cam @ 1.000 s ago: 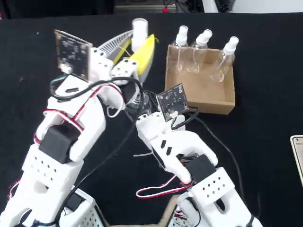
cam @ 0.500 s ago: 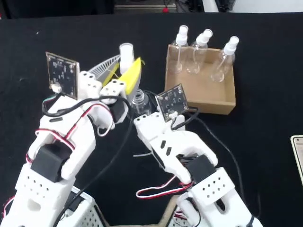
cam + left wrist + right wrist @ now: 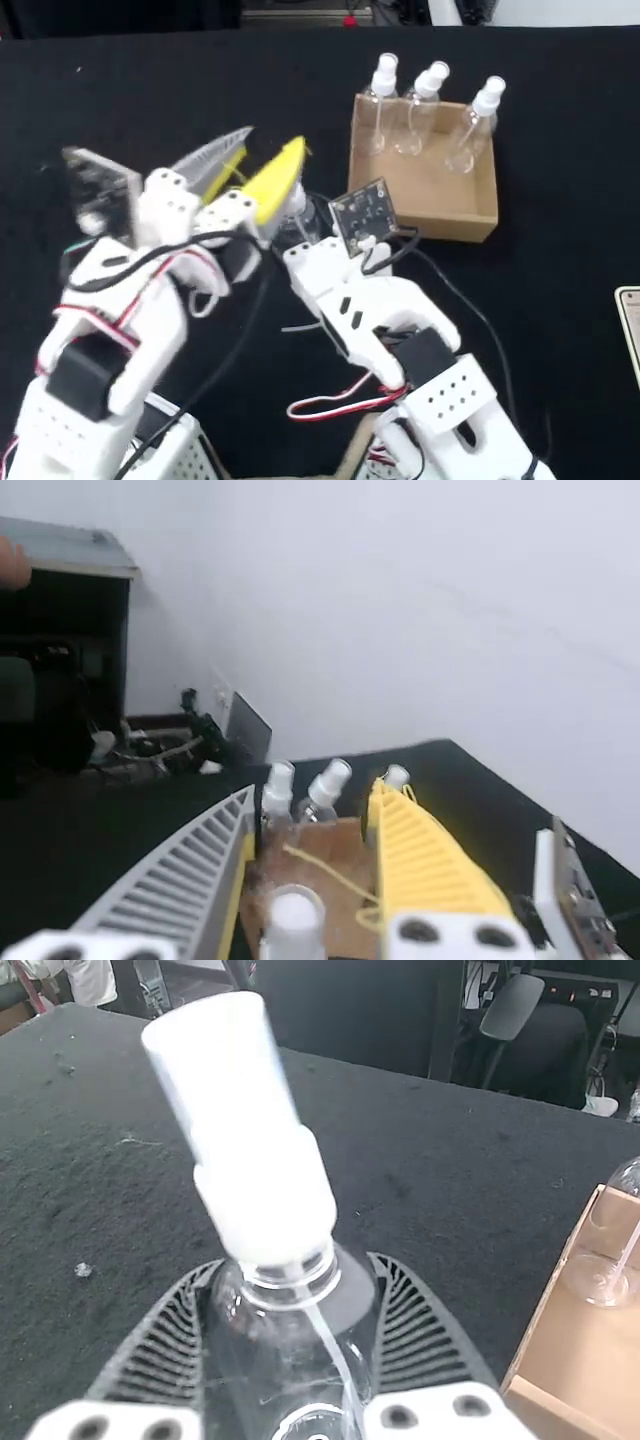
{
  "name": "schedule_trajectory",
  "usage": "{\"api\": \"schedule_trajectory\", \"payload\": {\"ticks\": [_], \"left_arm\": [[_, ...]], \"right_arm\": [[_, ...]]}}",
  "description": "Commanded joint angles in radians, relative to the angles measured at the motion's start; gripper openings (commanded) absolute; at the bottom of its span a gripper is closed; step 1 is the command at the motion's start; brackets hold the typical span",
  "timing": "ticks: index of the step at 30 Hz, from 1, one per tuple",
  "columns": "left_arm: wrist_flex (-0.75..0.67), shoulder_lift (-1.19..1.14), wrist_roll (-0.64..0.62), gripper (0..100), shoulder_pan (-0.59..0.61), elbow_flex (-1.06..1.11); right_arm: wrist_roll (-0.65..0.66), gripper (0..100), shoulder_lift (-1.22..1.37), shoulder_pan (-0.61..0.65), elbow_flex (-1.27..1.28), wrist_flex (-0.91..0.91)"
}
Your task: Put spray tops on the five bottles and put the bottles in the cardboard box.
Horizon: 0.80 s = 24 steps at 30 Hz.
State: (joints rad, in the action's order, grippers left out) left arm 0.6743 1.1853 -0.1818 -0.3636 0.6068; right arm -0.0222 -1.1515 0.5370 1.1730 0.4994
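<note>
The clear plastic bottle (image 3: pixel 270 1360) looks empty, so it should be light, thin-walled and a little springy under pressure, with a smooth, slick round body. The soundest hold is at the shoulder just under the neck, and that is where the right claw (image 3: pixel 300 1272) grips it, ribbed grey fingers (image 3: pixel 160 1350) closed against both sides. In the high view it sits at the centre of the frame, just left of the cardboard box (image 3: pixel 470 215). A white spray top (image 3: pixel 245 1130), a hard matte cylinder on a wider collar, rests on the neck but leans to one side, its thin dip tube running down inside. It is probably not pressed home yet, and a straight push on the collar would suit it best. The left claw (image 3: pixel 312 792) hangs over it, one grey ribbed finger and one yellow finger spread apart, gripping nothing. The box, stiff brown board in the upper right, holds three capped bottles (image 3: pixel 415 115) and stands on the black cloth-covered table (image 3: pixel 560 330).
</note>
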Motion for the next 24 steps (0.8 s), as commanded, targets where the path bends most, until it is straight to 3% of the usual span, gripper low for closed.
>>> {"api": "schedule_trajectory", "payload": {"ticks": [1,6,13,17,24], "left_arm": [[0.012,0.055,-0.002,18,0.104,-0.008],[0.009,0.101,-0.002,18,0.283,0.064],[0.009,0.109,-0.002,18,0.527,0.329],[-0.032,0.115,-0.002,18,0.549,0.509],[-0.210,0.118,-0.009,18,0.547,0.739]], "right_arm": [[-0.008,1.5,-0.025,0.005,-0.005,-0.025],[-0.006,1.5,-0.025,-0.008,-0.012,-0.025],[-0.003,1.5,-0.018,-0.230,-0.094,-0.031],[-0.003,1.5,-0.016,-0.336,-0.151,-0.038],[-0.005,1.5,0.025,-0.443,-0.170,-0.206]]}}
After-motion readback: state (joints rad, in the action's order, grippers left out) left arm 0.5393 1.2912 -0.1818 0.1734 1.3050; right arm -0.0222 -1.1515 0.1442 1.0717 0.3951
